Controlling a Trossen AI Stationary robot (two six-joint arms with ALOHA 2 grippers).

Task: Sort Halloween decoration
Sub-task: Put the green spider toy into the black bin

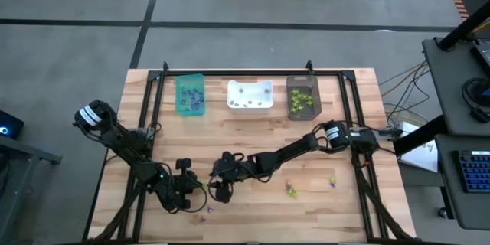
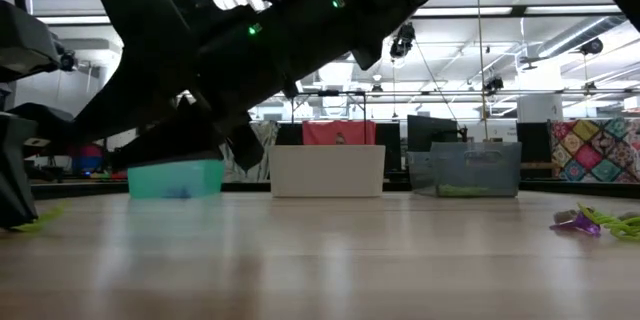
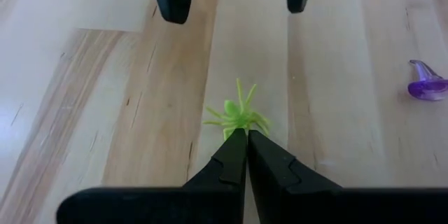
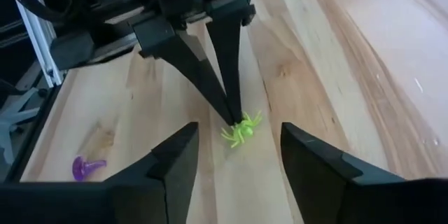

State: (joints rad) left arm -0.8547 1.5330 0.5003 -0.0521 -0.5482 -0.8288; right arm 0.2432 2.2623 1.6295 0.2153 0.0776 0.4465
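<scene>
Your left gripper [image 3: 246, 134] pinches the green spider [image 3: 236, 115] with closed fingers; the right gripper [image 4: 238, 147], fingers open, straddles it, purple trinket [image 3: 427, 84] nearby on the table [image 3: 105, 112].

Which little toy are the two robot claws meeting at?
Look at the wooden table's near edge, where both arms meet. The left gripper is shut on a lime-green spider, with the right gripper open around it. The trinket nearby is purple.

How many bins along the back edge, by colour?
teal bin: 1
white bin: 1
dark brown bin: 1
Total: 3
</scene>
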